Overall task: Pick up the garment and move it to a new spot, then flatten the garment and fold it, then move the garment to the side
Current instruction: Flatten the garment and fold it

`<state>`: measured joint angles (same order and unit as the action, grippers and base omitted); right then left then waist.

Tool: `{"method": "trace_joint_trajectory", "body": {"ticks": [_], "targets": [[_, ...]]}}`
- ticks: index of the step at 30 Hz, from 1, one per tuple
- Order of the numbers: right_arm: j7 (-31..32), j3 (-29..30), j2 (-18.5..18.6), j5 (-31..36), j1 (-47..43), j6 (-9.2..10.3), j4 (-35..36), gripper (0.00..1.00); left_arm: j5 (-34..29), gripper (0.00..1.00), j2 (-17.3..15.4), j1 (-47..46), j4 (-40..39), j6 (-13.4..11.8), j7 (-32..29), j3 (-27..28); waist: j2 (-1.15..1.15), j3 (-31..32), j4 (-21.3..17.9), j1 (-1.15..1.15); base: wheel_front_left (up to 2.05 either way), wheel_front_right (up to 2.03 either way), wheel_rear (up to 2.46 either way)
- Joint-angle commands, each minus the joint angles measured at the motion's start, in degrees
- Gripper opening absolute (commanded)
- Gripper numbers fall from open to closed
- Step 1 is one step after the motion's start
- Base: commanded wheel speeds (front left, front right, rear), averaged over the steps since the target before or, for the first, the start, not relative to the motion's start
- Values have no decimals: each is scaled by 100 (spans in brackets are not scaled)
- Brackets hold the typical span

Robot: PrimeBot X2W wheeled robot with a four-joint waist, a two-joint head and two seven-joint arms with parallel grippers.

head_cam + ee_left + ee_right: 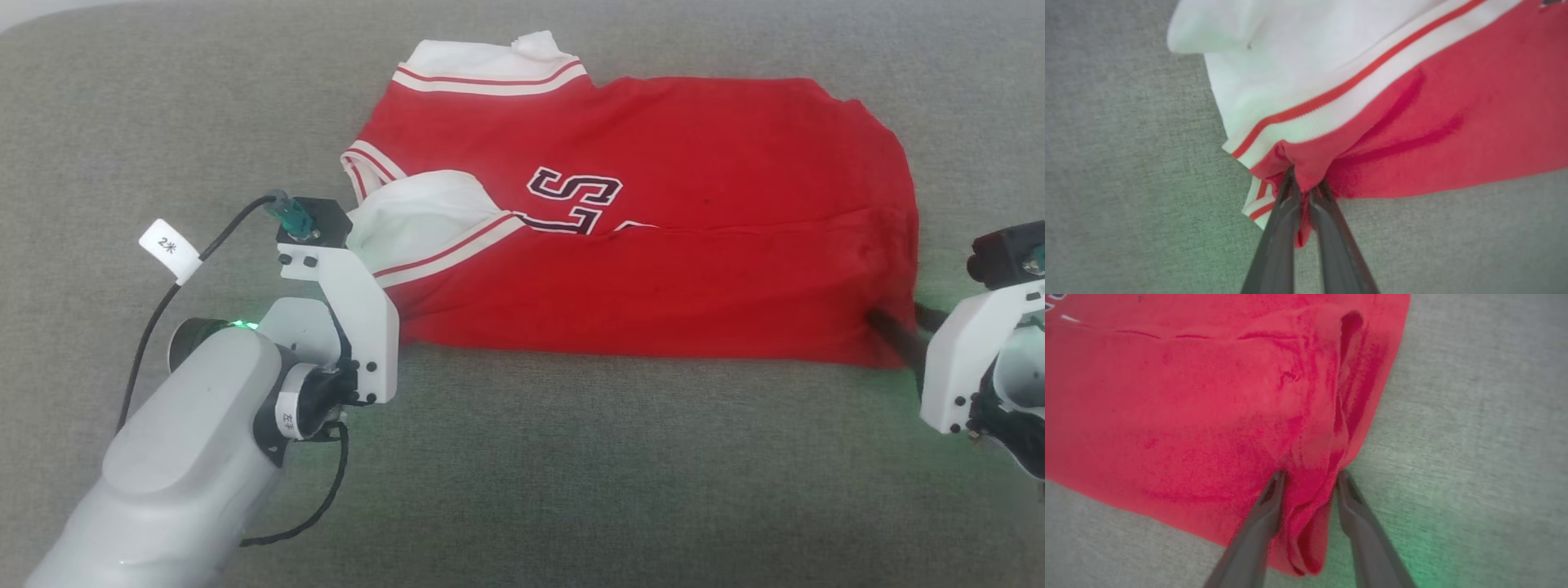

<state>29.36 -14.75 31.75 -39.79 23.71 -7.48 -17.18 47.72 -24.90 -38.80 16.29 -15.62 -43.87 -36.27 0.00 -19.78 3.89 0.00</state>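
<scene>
**Garment: corner grips**

We see the garment [653, 269] lying folded on the grey fabric surface [571, 474]. It's soft and limp and will likely sag, so take it by the corners. Left end effector [1306, 192] is clenched on the sleeve-side corner. Right end effector [1309, 477] straddles the hem corner, jaws apart.

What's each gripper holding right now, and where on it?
Left gripper is shut on the garment, pinching red cloth at its near left corner. Right gripper straddles a fold at the near right corner, jaws apart, no grip.
</scene>
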Motion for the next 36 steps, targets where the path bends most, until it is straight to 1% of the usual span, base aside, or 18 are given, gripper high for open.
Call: {"method": "trace_joint_trajectory", "body": {"ticks": [1, 3, 6, 12, 17, 24, 25, 28, 30, 32, 34, 35, 36], "targets": [[159, -214, -92, 22, -82, -2, -177, 0, 10, 0, 93, 70, 87, 59, 9, -82, 0, 22, 29, 0, 0, 0, 0], [149, -219, -51, -20, -28, -2, -190, 0, 33, 0, 66, 68, 131, 89, 23, -60, 0, 63, 48, 0, 0, 0, 0], [167, -283, 86, -67, 10, -2, -107, 0, 54, 0, -23, 75, 117, 64, -8, -25, 0, 143, 64, 0, 0, 0, 0], [316, -367, 504, -257, -37, -1, 304, 0, 57, 0, -274, 157, -250, -55, -236, 4, 0, 304, 89, 0, 0, 0, 0], [533, -352, 884, -446, -221, 3, 617, 0, 9, 0, -569, 386, -834, -311, -530, -22, 0, 422, 113, 0, 0, 0, 0], [875, -243, 1312, -719, -721, 4, 1046, 0, -72, 0, -1018, 1013, -1948, -851, -952, -150, 0, 528, 143, 0, 0, 0, 0], [875, -243, 1312, -719, -721, 4, 1046, 0, -72, 0, -1018, 1013, -1948, -851, -952, -150, 0, 528, 143, 0, 0, 0, 0], [975, -155, 1418, -791, -989, 5, 1203, 0, -73, 0, -1151, 1340, -2343, -1078, -1057, -212, 0, 523, 149, 0, 0, 0, 0], [997, -80, 1423, -821, -1166, 5, 1250, 0, -37, 0, -1195, 1537, -2506, -1175, -1058, -242, 0, 508, 147, 0, 0, 0, 0], [986, -31, 1360, -854, -1304, 5, 1260, 0, 3, 0, -1192, 1699, -2563, -1235, -1013, -259, 0, 485, 141, 0, 0, 0, 0], [960, -20, 1275, -832, -1396, 5, 1214, 0, 49, 0, -1146, 1790, -2512, -1225, -975, -278, 0, 466, 135, 0, 0, 0, 0], [954, -22, 1215, -830, -1411, 4, 1177, 0, 46, 3, -1110, 1804, -2461, -1201, -922, -268, 0, 456, 128, 0, 0, 0, 0], [937, -26, 1171, -785, -1410, 4, 1147, 0, 41, 20, -1076, 1811, -2386, -1190, -874, -258, 0, 449, 123, 0, 0, 0, 0]]}}
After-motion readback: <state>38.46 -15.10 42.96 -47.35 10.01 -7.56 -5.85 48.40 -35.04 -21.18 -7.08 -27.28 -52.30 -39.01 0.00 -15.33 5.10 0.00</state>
